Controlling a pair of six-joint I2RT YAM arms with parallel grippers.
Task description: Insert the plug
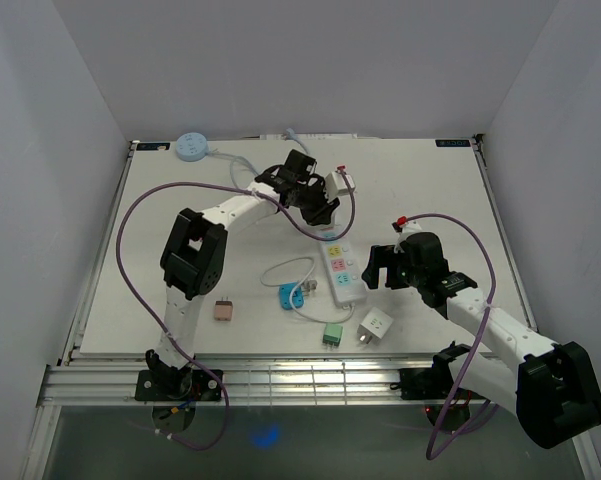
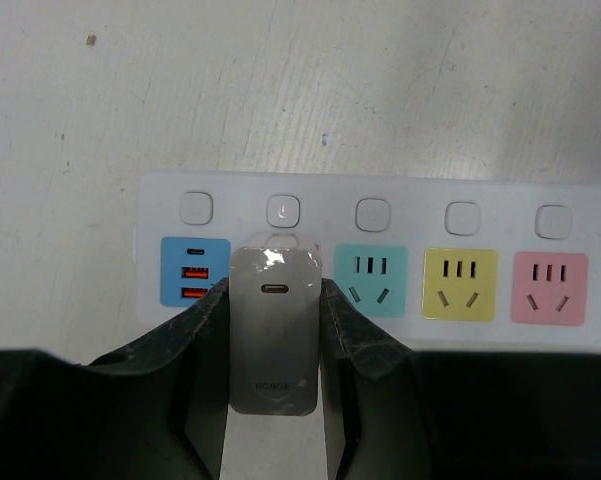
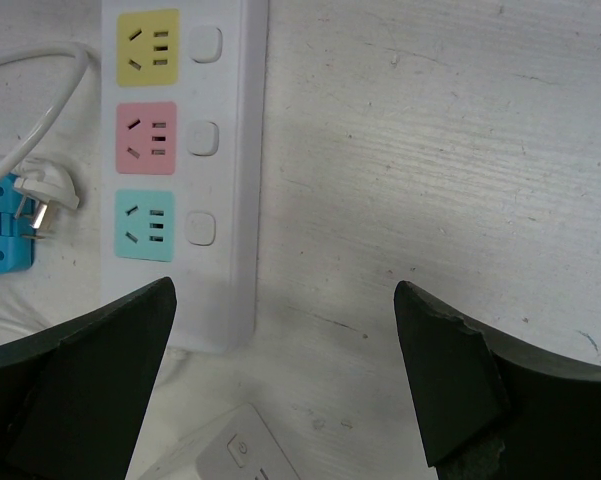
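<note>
Farther from us, the left end effector is clamped on a grey charger, with its fingers pressing both sides. The charger stands at the white power strip, between the blue USB block and the teal socket. We judge the insertion itself is in hand; next comes a straight push into the strip, prongs kept square. The prongs and the socket beneath are hidden, so we cannot tell how deep it sits. The right end effector hangs wide and empty above the tabletop beside the strip.
</note>
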